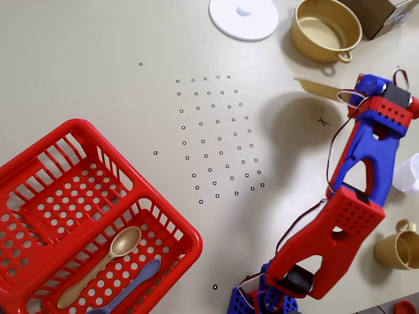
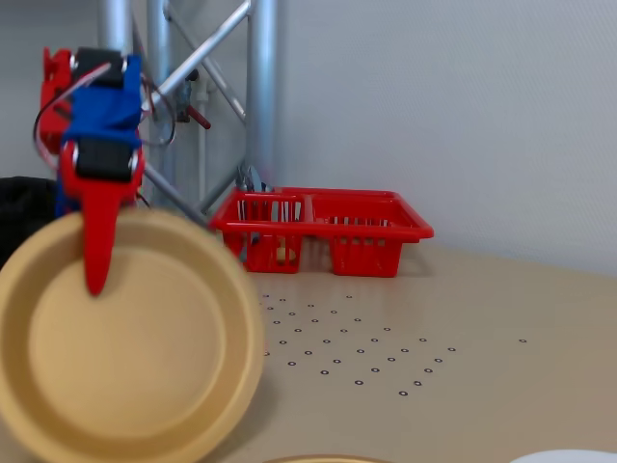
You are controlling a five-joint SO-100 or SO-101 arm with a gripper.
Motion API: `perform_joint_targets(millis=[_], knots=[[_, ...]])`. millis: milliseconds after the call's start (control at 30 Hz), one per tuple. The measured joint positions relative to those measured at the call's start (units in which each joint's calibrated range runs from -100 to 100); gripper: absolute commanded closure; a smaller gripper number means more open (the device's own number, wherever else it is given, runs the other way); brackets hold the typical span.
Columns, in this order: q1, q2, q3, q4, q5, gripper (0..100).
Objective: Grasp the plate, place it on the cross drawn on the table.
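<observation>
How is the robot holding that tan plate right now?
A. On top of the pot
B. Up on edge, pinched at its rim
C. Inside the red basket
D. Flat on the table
B: in the fixed view the plate faces the camera, the red jaws clamped over its upper rim.

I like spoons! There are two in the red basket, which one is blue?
The blue spoon is the lower one in the overhead view, beside the tan spoon, which has the rounder gold bowl, in the red basket.
</observation>
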Motion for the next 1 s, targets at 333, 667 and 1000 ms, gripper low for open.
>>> perform_joint_targets(millis=[333, 667, 1000], knots=[[1.55, 3.84, -2.17, -0.08, 2.44, 100], [3.64, 4.74, 7.05, -8.09, 6.4, 95], [3.28, -11.93, 52.44, -36.22, 9.77, 87]])
